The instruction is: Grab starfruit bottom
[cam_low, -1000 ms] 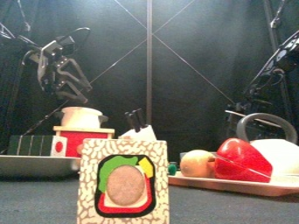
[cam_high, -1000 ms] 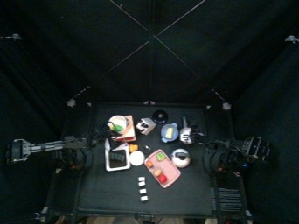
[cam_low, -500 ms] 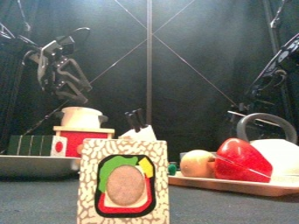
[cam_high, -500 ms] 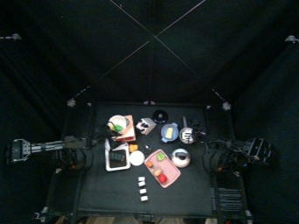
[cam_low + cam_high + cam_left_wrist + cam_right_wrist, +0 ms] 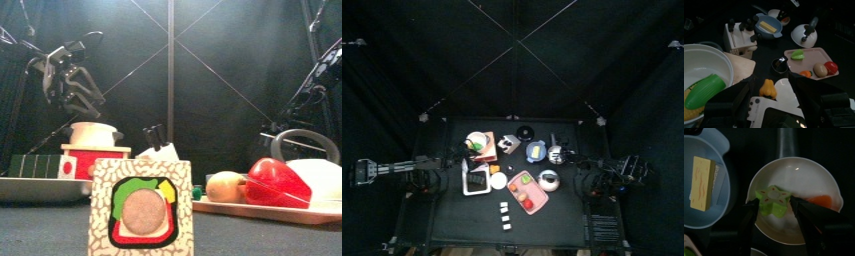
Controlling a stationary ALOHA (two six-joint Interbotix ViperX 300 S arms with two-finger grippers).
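Observation:
The starfruit [image 5: 773, 201] is a green star-shaped piece lying in a white bowl [image 5: 797, 173] beside an orange bit. In the right wrist view my right gripper [image 5: 777, 206] is open, with one jaw on each side of the starfruit; I cannot tell whether they touch it. In the top view the bowl [image 5: 551, 181] lies at the table's right, and the right arm [image 5: 616, 176] reaches in toward it. My left gripper [image 5: 771, 94] is open and empty, resting over the table's left side. The starfruit is hidden in the front view.
A blue bowl [image 5: 704, 173] holding a butter stick lies right beside the white bowl. A kettle [image 5: 805, 34], a pink tray [image 5: 814, 54] of fruit, a white bowl [image 5: 701, 62] with corn and a toy sushi roll piece crowd the table.
The right arm has shifted slightly, seen at the right edge of the front and top views. The left arm has not moved.

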